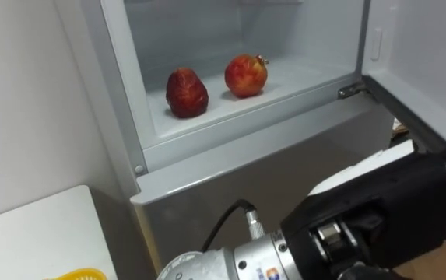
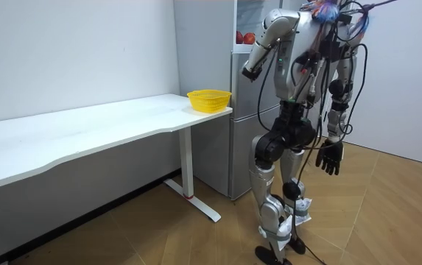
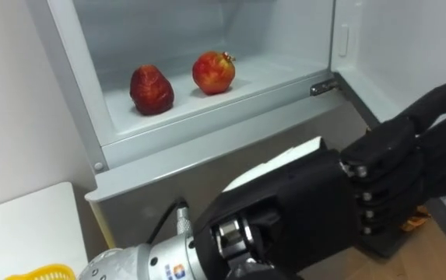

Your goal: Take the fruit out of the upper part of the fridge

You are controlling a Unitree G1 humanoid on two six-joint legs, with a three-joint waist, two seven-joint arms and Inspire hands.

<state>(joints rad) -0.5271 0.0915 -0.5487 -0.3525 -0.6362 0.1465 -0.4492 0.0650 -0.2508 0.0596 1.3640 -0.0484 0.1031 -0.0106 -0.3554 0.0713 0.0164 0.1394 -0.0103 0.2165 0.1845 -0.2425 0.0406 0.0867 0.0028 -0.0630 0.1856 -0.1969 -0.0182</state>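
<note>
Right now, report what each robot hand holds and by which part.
Nothing is held. The left robot hand is open and empty before the pale fridge; the right robot hand hangs empty. Both round red fruits sit on its shelf.

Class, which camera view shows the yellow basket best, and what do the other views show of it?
The room view: the whole yellow basket stands on the white table, at the end beside the fridge. Each eye view catches a sliver of its rim at the lower left edge.
</note>
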